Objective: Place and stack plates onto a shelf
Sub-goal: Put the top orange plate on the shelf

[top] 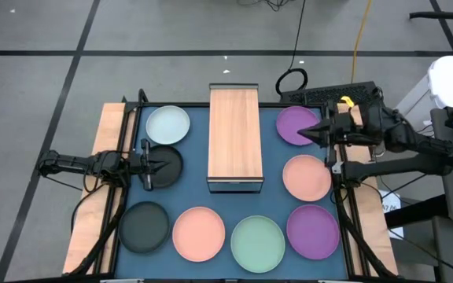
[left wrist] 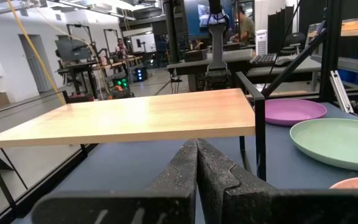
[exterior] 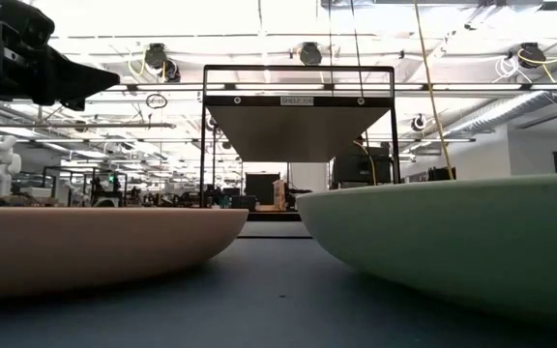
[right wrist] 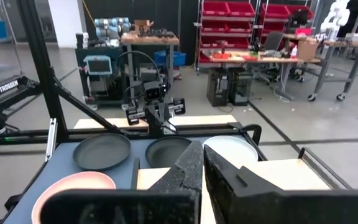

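Note:
The shelf point(top: 234, 137), with a light wood top on a dark frame, stands mid-table on the blue mat; its top is bare. Eight plates lie flat on the mat around it: pale blue point(top: 168, 125), black point(top: 170, 167), black point(top: 144, 226), pink point(top: 199, 233), mint point(top: 257, 243), purple point(top: 313, 231), pink point(top: 307, 178), purple point(top: 293, 123). My left gripper point(top: 157, 165) is shut and hovers over the upper black plate, at about shelf-top height point(left wrist: 135, 115). My right gripper point(top: 314, 132) is shut and hangs above the far purple plate's near right edge.
The dark blue mat point(top: 274, 196) covers the table between wooden side strips point(top: 104, 134). In the low view the near pink plate point(exterior: 95, 246) and the mint plate point(exterior: 453, 242) flank the shelf point(exterior: 298, 116). Cables and a black frame stand behind the far edge.

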`<state>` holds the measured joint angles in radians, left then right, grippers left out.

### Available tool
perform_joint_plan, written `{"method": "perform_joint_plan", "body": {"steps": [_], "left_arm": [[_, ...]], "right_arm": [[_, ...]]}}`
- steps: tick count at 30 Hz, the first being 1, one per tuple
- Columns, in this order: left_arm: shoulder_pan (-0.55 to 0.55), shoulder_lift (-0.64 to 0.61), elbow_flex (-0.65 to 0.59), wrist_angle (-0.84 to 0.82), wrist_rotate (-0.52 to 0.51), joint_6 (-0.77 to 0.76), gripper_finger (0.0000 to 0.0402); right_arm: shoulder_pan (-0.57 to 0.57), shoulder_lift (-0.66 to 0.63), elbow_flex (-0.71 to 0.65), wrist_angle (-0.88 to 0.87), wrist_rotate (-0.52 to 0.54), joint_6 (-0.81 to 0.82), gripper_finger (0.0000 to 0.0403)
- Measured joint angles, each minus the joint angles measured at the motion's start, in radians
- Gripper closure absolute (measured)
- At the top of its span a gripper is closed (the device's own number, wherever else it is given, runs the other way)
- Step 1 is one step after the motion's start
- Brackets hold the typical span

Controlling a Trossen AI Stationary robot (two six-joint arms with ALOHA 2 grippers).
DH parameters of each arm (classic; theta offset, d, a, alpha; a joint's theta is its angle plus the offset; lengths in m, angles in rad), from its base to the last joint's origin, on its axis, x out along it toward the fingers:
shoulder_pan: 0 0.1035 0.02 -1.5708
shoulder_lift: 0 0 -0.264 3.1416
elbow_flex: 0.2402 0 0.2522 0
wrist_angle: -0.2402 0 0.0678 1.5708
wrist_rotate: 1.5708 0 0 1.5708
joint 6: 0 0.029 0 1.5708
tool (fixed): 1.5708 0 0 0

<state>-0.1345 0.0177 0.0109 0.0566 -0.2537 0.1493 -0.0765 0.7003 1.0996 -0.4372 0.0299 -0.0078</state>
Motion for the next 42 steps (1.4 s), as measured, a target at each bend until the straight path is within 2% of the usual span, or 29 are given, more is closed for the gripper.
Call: {"method": "perform_joint_plan", "body": {"steps": [13,16,19,23,31,36,42], "left_arm": [[0.0,0.0,-0.001,0.021,-0.001,-0.049,0.0398],[0.0,0.0,-0.001,0.086,-0.002,-0.06,0.0398],[0.0,0.001,0.001,0.172,-0.018,-0.143,0.0398],[0.0,0.002,0.048,0.14,-0.032,-0.163,0.0398],[0.0,0.066,0.274,-0.086,-0.044,-0.163,0.0398],[0.0,0.198,0.471,-0.218,-0.114,-0.201,0.0398],[0.0,0.402,0.709,-0.31,-0.133,-0.169,0.0398]], "right_arm": [[0.0,0.176,0.258,-0.176,0.0,0.019,0.0403],[0.0,0.213,0.289,-0.233,0.0,0.068,0.0403],[0.0,0.235,0.298,-0.268,0.0,0.132,0.0403],[0.0,0.261,0.298,-0.321,-0.001,0.185,0.0403],[0.0,0.321,0.298,-0.42,-0.003,0.232,0.0403],[0.0,0.357,0.298,-0.517,-0.004,0.25,0.0403],[0.0,0.393,0.297,-0.615,0.001,0.253,0.0403]]}}
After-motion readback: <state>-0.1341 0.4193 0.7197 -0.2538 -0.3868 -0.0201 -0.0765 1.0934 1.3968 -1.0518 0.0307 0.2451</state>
